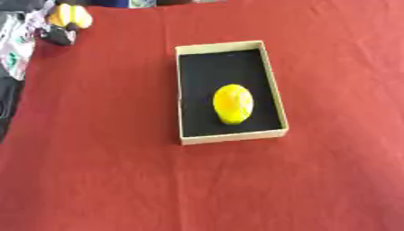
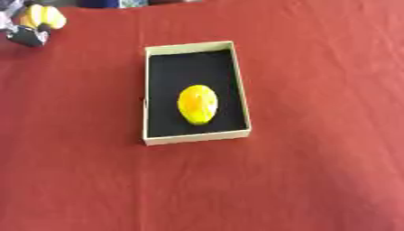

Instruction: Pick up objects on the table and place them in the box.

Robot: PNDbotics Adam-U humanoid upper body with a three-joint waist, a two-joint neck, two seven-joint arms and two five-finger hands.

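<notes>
A: Box point(image 1: 274, 94) near the middle of the red cloth point(image 1: 103, 171), long side running away from the camera. Tan walls, black floor.

B: Inside?

A: Yellow lemon-like thing point(image 1: 233, 103), lying on the black floor toward the near end, apart from the walls as far as could be made out.

B: Hands?

A: Left hand point(image 1: 60, 34) at the far left corner, dark, partly off the cloth edge. Fingers impossible to tell, apart or together. Yellow lump point(image 1: 71, 17) touching it or just beside it; which, not clear. Right hand in neither view.
</notes>
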